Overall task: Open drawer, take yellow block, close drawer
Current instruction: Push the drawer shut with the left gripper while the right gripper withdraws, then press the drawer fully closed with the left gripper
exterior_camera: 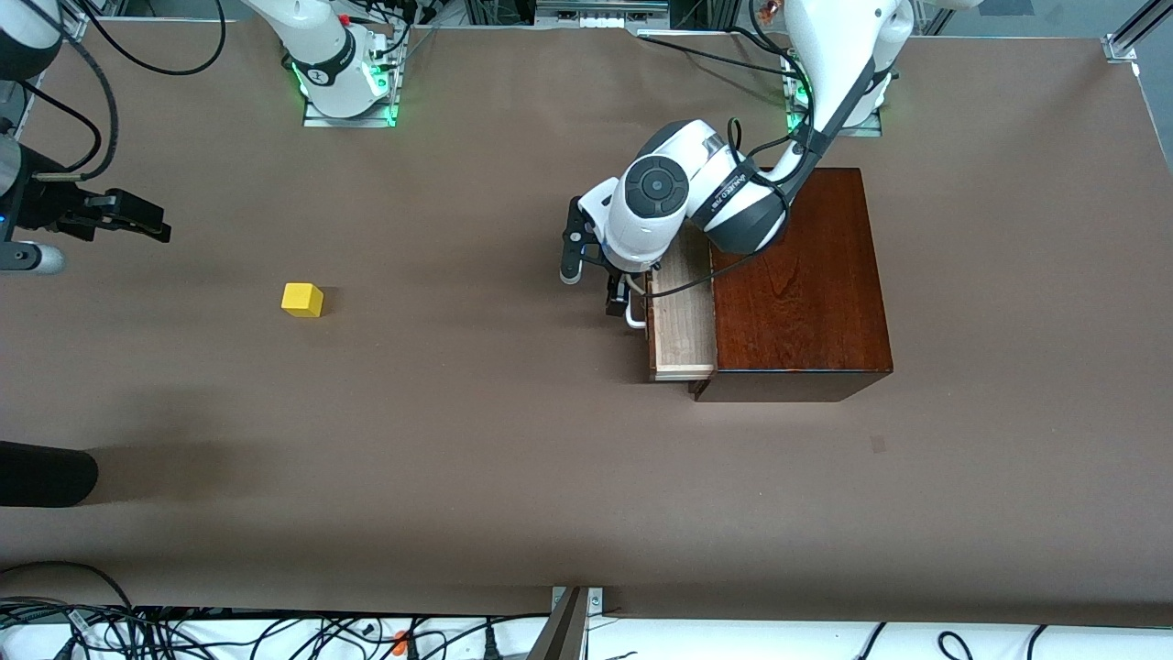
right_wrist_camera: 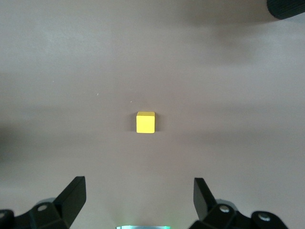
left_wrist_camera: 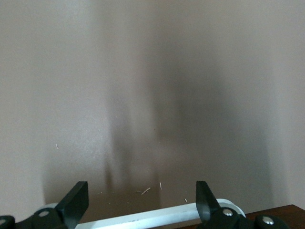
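The dark reddish-brown wooden box (exterior_camera: 802,275) stands toward the left arm's end of the table. Its drawer (exterior_camera: 683,316) is pulled partly out and shows a pale wood interior. My left gripper (exterior_camera: 616,298) is at the drawer front, open, with the white handle (left_wrist_camera: 147,217) lying between its fingers (left_wrist_camera: 76,200). The yellow block (exterior_camera: 301,299) sits alone on the brown table toward the right arm's end. My right gripper (exterior_camera: 151,225) is open and empty, high over the table. In the right wrist view the block (right_wrist_camera: 145,122) lies below, ahead of that gripper (right_wrist_camera: 138,183).
A black rounded object (exterior_camera: 46,475) juts in at the table's edge, nearer the front camera than the block; it also shows in the right wrist view (right_wrist_camera: 286,7). Cables run along the front edge (exterior_camera: 275,632). The arm bases (exterior_camera: 348,82) stand along the back.
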Tool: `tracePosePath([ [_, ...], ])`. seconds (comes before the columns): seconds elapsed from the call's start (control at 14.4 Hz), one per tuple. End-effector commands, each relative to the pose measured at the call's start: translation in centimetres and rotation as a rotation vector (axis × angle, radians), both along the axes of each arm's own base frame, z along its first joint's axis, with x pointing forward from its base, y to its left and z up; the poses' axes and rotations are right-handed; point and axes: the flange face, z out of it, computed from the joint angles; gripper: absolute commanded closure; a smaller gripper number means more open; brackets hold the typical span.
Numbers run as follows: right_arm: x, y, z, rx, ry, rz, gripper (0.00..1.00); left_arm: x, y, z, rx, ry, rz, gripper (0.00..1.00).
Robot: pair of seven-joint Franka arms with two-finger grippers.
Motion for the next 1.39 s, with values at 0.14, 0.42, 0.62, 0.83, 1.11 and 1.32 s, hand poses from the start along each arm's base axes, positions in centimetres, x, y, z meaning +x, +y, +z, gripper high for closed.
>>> tracePosePath([
  [0.14, 0.1, -0.3, 1.2, -0.007, -0.001, -0.025, 0.0, 1.6, 4.1, -0.5, 0.09, 0.036, -0.016, 0.0],
  [0.42, 0.3, -0.3, 1.2, 0.001, -0.01, -0.029, 0.0, 2.0, 4.9, -0.1, 0.103, 0.047, 0.001, 0.0],
  [0.62, 0.4, -0.3, 1.2, 0.001, -0.015, -0.027, 0.0, 2.5, 6.3, 0.2, 0.12, 0.066, 0.018, 0.0],
  [0.83, 0.4, -0.3, 1.3, 0.001, -0.017, -0.029, 0.0, 3.0, 7.4, 0.1, 0.134, 0.086, 0.035, 0.0],
  [1.11, 0.5, -0.2, 1.1, 0.001, -0.014, -0.026, 0.0, 3.6, 8.5, 0.1, 0.14, 0.095, 0.051, 0.0],
  [1.32, 0.5, -0.3, 1.1, 0.003, -0.014, -0.027, 0.0, 3.8, 8.6, 0.2, 0.139, 0.094, 0.055, 0.0],
])
